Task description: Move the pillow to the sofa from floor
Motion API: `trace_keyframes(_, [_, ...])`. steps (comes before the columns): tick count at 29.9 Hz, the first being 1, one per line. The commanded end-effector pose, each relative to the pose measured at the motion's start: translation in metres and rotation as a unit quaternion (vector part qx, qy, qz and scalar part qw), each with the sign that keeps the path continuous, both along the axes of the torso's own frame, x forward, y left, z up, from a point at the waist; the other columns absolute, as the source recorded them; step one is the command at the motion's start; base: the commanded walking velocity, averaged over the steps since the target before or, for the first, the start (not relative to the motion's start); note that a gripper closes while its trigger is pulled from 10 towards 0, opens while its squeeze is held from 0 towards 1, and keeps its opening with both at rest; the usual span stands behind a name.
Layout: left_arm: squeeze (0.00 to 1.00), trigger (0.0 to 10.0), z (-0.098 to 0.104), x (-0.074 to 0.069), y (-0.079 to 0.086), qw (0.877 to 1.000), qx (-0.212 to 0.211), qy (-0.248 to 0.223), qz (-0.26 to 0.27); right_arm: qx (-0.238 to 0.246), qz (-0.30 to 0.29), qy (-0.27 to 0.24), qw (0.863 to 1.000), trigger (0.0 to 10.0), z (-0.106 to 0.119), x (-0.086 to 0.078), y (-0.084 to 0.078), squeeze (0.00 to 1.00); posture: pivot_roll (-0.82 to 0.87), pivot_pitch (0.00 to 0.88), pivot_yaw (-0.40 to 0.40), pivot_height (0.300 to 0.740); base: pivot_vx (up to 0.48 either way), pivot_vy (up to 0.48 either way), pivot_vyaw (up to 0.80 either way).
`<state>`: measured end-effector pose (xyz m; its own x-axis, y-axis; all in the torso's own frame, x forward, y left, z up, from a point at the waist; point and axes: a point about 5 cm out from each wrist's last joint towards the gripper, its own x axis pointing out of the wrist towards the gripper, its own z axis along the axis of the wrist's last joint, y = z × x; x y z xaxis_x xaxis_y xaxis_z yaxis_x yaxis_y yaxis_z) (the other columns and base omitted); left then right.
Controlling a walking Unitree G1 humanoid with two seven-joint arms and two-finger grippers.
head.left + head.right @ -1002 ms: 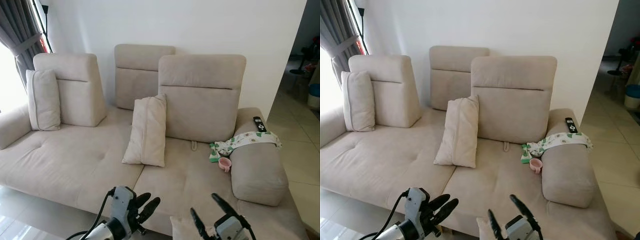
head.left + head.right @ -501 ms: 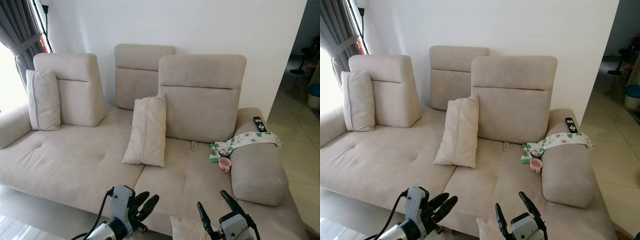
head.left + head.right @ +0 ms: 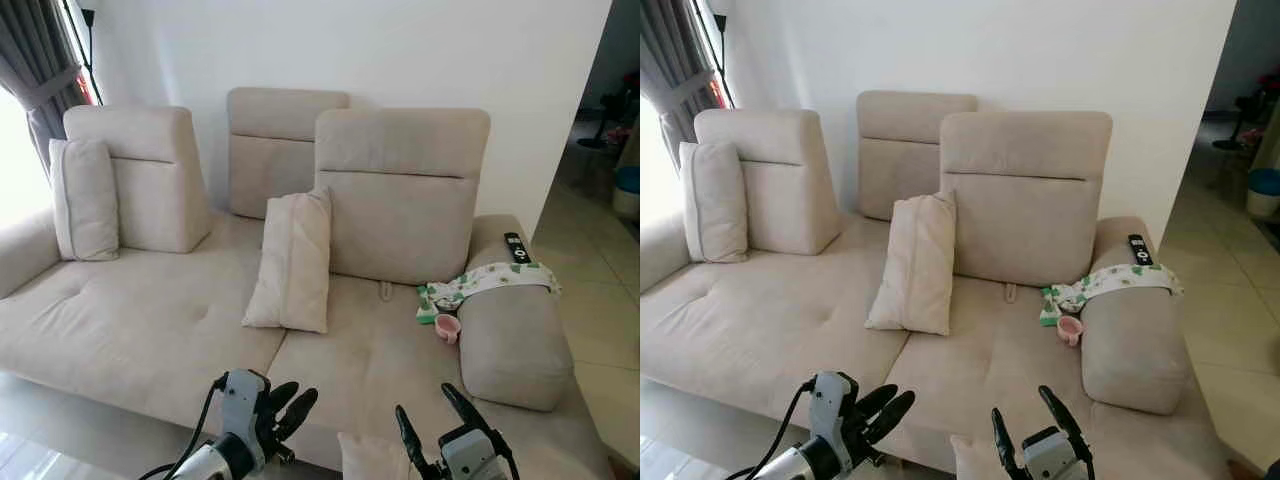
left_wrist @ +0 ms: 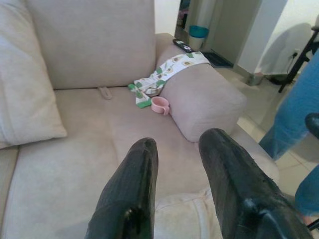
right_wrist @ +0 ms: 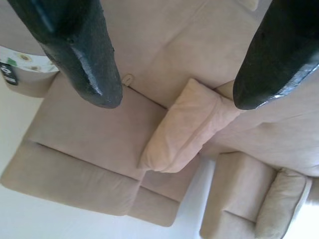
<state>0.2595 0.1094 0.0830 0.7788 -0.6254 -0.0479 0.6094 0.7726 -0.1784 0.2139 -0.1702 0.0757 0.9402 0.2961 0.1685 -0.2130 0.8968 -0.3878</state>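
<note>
Beige pillow (image 3: 360, 458), soft matte fabric with a puckered corner, standing on the floor against the front of the sofa (image 3: 140, 330), between and just below the left gripper (image 3: 283, 408) and the right gripper (image 3: 432, 428). In the left wrist view, a creased cream corner of the same pillow (image 4: 184, 216) directly beneath the two black fingertips (image 4: 142, 164).

Left gripper: rounded glossy black fingers slightly parted, holding nothing. Right gripper: long black fingers spread wide, holding nothing, raised above the pillow's right side.

Beyond both grippers: sofa in beige suede-like upholstery, tufted seat, three blocky backrests. Upright rectangular cushion (image 3: 290, 262) with piped seams, straight ahead of the left gripper, leaning on the backrest. Second cushion (image 3: 84, 200) far to its left. Ahead and right of the right gripper: bolster-shaped armrest (image 3: 512, 340), patterned cloth (image 3: 487, 283) draped over it, small pink cup (image 3: 448, 327) touching its base, black remote (image 3: 517, 248) on top.
</note>
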Motion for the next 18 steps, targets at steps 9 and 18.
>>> trace_keyframes(9, [0.0, 10.0, -0.0021, -0.0011, -0.0027, 1.0, 0.004, 0.005, -0.009, -0.004, 0.002, 0.005, 1.0, 10.0, -0.0045, -0.0013, 0.0009, 0.0, 0.03, 0.0, 0.06, 0.74, 0.0, -0.027, 0.0])
trace_keyframes(18, [0.0, 10.0, -0.0024, -0.0008, -0.003, 1.0, 0.006, 0.004, -0.013, -0.003, 0.001, 0.004, 1.0, 10.0, -0.0056, -0.0011, 0.0015, 0.0, 0.03, 0.0, 0.062, 0.74, 0.0, 0.0, 0.0])
